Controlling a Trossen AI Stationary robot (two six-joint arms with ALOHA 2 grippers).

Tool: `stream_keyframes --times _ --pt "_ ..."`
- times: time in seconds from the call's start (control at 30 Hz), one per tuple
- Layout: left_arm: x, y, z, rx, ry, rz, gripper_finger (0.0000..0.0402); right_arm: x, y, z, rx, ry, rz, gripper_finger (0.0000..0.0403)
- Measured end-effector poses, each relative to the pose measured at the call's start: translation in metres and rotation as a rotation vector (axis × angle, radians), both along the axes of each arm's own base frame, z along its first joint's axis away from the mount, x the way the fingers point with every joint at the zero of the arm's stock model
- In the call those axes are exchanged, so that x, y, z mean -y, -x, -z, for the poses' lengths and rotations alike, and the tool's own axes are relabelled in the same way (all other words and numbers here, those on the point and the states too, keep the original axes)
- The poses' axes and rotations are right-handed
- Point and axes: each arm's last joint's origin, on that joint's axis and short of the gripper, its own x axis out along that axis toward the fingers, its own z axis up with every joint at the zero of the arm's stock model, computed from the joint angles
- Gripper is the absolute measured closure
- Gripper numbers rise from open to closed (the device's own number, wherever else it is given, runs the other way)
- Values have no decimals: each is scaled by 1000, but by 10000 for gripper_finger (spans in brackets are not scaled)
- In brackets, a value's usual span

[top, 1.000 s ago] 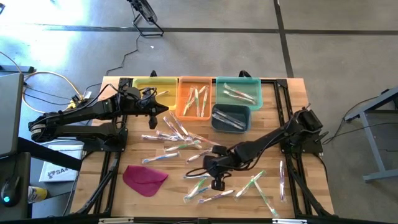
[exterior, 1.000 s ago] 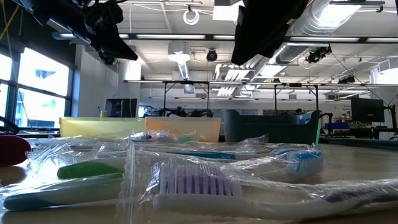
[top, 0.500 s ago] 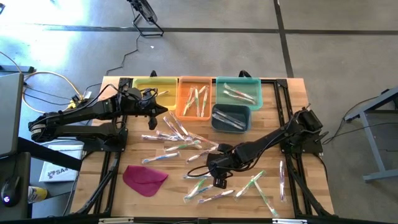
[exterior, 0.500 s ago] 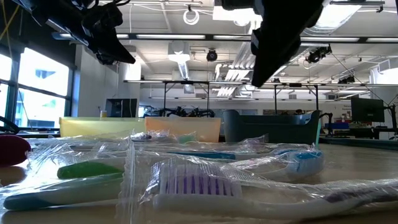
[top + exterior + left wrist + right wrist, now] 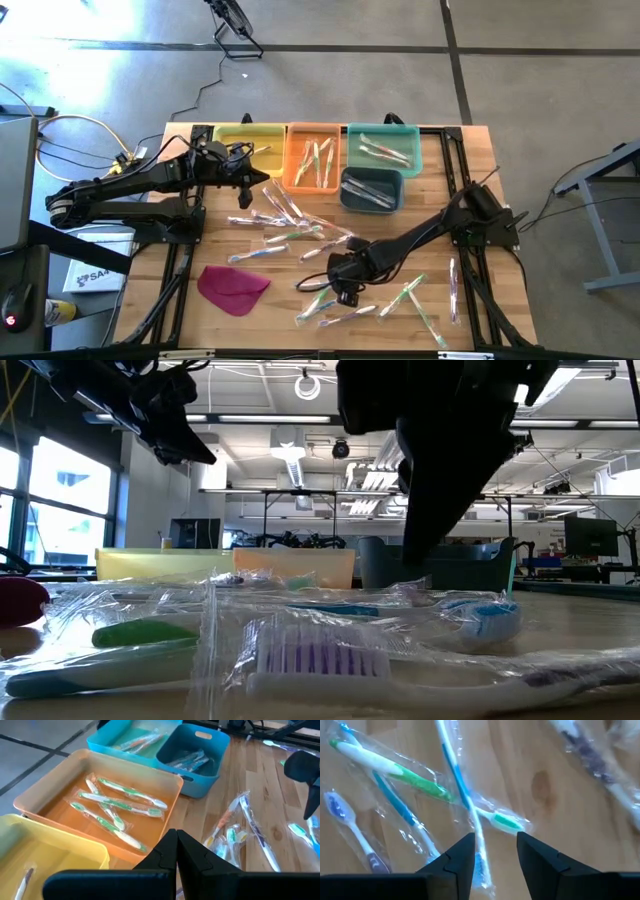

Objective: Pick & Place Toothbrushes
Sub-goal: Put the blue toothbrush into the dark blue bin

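Since the earlier frame the right tool [image 5: 347, 291] has come lower and a little to the left over the front of the wooden worktop [image 5: 470, 165], and its jaws, which were shut, now stand apart. In the right wrist view the two dark fingers straddle a blue-handled toothbrush in a clear glossy wrapper [image 5: 465, 800] that lies on the wood, crossing a green-and-white one [image 5: 395, 767]. The tool is released and grasps nothing yet.

The left tool [image 5: 245, 176] has not moved. It hangs near the yellow plastic bin [image 5: 232, 135] at the back left, clenched, with nothing between its fingers.

The task seems to be only partly done. The orange plastic bin [image 5: 60, 787] holds a few green-handled toothbrushes [image 5: 112, 805]. The light teal bin [image 5: 382, 133] and the darker blue-grey bin [image 5: 352, 199] in front of it each hold a few too, and the yellow bin shows at least one. Many more wrapped toothbrushes [image 5: 285, 225] lie loose over the middle and the front of the worktop, and some lie near the right edge [image 5: 453, 285]. A flat magenta cloth-like piece [image 5: 232, 287] rests at the front left. I judge that most of the sorting is left.
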Motion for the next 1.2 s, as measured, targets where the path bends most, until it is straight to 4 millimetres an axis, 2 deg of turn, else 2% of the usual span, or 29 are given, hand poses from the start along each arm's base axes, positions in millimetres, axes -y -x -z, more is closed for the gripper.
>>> stream_keyframes --times 0.2,0.77,0.87,1.2 --pt "0 0 0 -5 2 0 401 -5 -3 16 -44 -48 -3 264" --pt "0 1 1 -10 4 0 401 -13 -5 34 -47 -16 -24 267" --pt "0 1 1 -12 5 0 401 -13 -5 34 -48 -12 -24 283" --pt "0 1 1 -13 5 0 401 -12 -4 35 -61 -12 -26 379"
